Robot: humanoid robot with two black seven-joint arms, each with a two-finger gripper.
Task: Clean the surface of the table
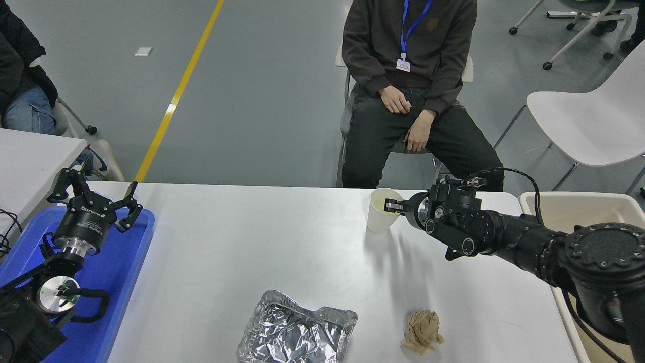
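A: Where is the table (252, 242)?
B: It fills the lower middle of the view, white, far edge toward a seated person (408, 75). It lies under both arms.

A: Right gripper (390, 205)?
B: Reaches in from the right side, above the far right part of the table, not touching the surface. Its fingers (389, 203) sit at the rim of a cup (380, 218), one seemingly inside the mouth. They look pinched on the rim wall, though the view is small, so grip contact is uncertain.

A: Cup position?
B: Upright, near the far edge, right of centre.

A: Left gripper (95, 189)?
B: Over the far left corner, above a blue tray (121, 262) that lies along the left edge. Fingers spread wide, holding nothing, clear of the surface.

A: Other items on the table?
B: Crumpled foil tray (297, 330) at the near edge, centre. Brown paper wad (422, 330) just right of it, near edge, well apart from the right fingers.

A: Off the table?
B: Beige bin (579, 209) beside the right edge, partly hidden behind the right arm.
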